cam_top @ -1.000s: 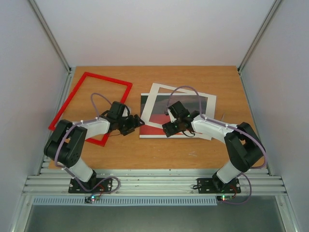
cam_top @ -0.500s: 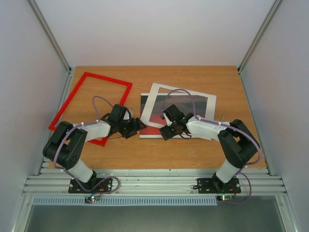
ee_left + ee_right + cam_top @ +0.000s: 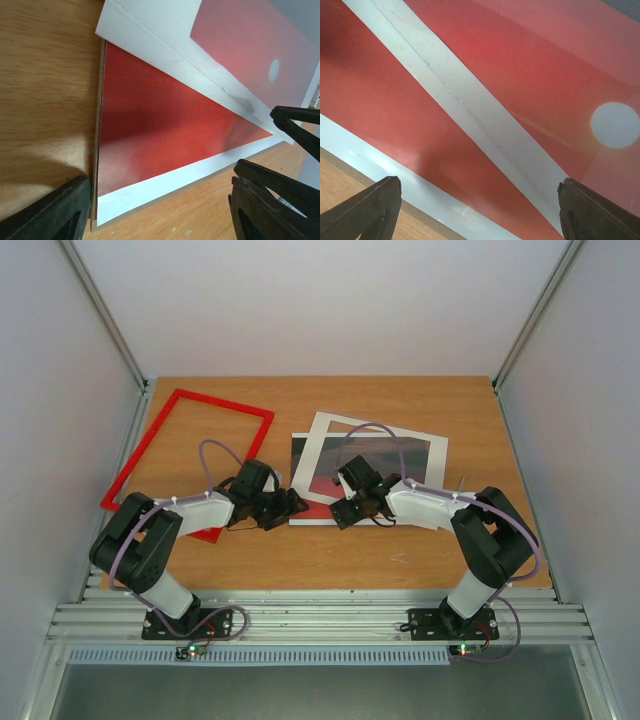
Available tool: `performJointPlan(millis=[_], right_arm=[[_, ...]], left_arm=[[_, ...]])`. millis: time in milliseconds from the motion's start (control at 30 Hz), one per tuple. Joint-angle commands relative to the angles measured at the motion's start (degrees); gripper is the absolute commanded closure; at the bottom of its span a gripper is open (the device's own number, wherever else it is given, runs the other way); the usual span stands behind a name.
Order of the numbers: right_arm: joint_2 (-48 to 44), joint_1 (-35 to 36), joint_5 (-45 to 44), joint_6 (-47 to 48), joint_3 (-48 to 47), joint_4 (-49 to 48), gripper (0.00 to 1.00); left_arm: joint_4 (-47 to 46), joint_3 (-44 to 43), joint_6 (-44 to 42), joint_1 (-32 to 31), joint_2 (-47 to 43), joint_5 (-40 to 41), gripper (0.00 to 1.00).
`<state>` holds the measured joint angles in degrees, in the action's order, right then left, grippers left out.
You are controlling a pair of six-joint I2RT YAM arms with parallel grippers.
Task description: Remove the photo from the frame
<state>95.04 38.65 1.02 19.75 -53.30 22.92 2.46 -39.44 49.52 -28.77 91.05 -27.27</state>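
Photo unmoved; left gripper edged rightward, nearer its left edge.

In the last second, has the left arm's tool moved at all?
Yes. The left tool has slid rightward, away from the red frame and up to the photo's near-left corner.

Red frame lying flat at counter left, photo beneath skewed white mat at centre, left gripper and right gripper over photo's near edge.

No readable text, label or number anywhere (either wrist view included)
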Motion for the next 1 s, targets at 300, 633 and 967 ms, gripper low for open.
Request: performJointPlan(millis=[300, 633, 967], right_arm=[[-1.3, 0.3, -2.8, -0.1, 0.6, -0.8, 0.14], [-2.2, 0.4, -3.2, -0.6, 1.1, -1.3, 0.14], [-9.6, 0.3, -8.7, -2.0, 4.8, -3.1, 0.12]], left_arm=[[7.7, -2.1, -1.0, -1.3, -3.7, 3.3, 0.23], [6.8, -2.5, 0.1, -2.5, -3.9, 3.3, 0.23], [7.0, -3.2, 0.5, -2.6, -3.4, 3.9, 0.26]])
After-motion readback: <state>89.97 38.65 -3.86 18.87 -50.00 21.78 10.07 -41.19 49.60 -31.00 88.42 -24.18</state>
